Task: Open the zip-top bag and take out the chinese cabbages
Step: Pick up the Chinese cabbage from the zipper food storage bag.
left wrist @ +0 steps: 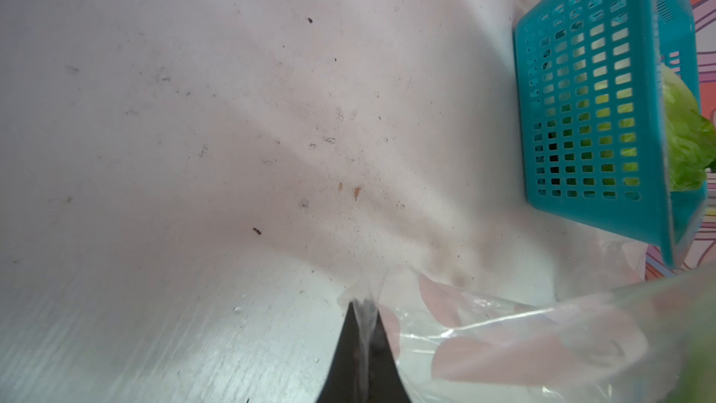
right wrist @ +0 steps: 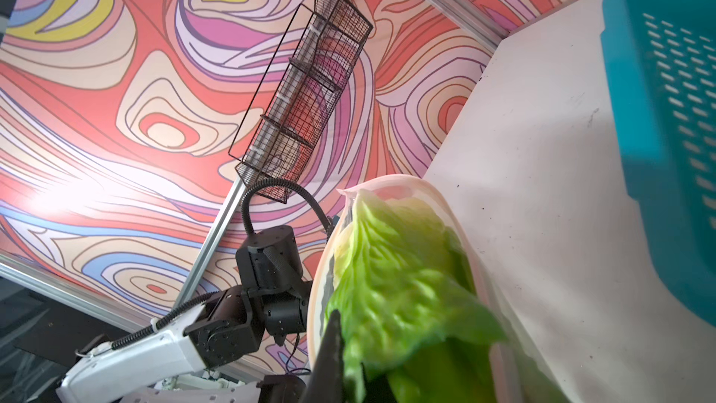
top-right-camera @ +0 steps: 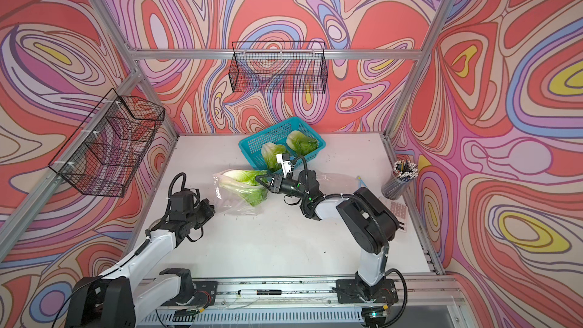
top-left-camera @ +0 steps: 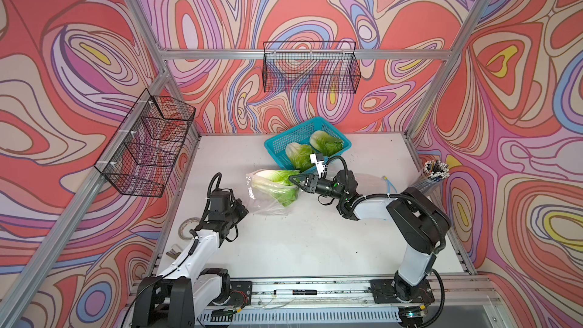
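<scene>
Two top views first: counted three chinese cabbages (top-left-camera: 326,143), two of them in the teal basket (top-left-camera: 273,149) at upper centre and the last cabbage (top-left-camera: 273,183) inside the zip-top bag (top-left-camera: 262,206) on the table (top-left-camera: 284,247) at mid-frame. Saw its long axis run left to right across the frame, whitish base left, leaves right. Found the right claw (top-left-camera: 293,180) closed on the leafy end, reaching in from the right. Placed the left claw (top-left-camera: 244,211) at the bag's lower left edge, clear of the head.

Left wrist next: saw the left claw (left wrist: 362,327) pinched narrow on a strip of the zip-top bag (left wrist: 503,343).

Right wrist last: saw the right claw (right wrist: 348,366) clamped on green leaf of the last cabbage (right wrist: 395,273), inside the bag's open rim. Judged the way out as up through the open rim, toward the basket in the top views, with the left claw anchoring the bag opposite.
</scene>
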Controlling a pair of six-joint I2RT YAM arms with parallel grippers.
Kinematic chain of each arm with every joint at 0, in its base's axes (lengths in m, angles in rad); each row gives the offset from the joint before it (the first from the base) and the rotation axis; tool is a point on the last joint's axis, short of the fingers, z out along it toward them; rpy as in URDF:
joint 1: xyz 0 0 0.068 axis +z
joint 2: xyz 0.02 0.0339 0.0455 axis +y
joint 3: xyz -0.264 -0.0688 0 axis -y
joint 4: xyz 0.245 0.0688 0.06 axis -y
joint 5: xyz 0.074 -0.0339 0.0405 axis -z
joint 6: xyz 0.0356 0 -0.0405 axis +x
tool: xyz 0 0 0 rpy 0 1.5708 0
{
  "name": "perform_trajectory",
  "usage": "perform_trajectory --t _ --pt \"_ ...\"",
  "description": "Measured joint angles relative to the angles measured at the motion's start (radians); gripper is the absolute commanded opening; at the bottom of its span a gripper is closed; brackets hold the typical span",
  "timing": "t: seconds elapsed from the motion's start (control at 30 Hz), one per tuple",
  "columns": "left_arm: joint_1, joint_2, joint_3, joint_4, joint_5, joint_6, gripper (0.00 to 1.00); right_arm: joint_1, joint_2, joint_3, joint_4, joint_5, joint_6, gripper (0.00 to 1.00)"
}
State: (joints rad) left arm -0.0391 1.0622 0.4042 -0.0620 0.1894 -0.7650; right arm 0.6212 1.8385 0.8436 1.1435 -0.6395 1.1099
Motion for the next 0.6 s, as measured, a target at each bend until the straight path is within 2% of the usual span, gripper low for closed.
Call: perform_trajectory --t 0.3,0.6 --pt "-0.023 0.002 0.002 -0.006 -0.022 0.047 0.0 0.0 -0.126 0.066 -0.157 0.053 -0.082 0.0" --pt "-0.04 0.045 0.008 -0.013 -0.07 0.07 0.0 -0.017 -0.146 0.095 -0.124 0.196 -0.092 0.0"
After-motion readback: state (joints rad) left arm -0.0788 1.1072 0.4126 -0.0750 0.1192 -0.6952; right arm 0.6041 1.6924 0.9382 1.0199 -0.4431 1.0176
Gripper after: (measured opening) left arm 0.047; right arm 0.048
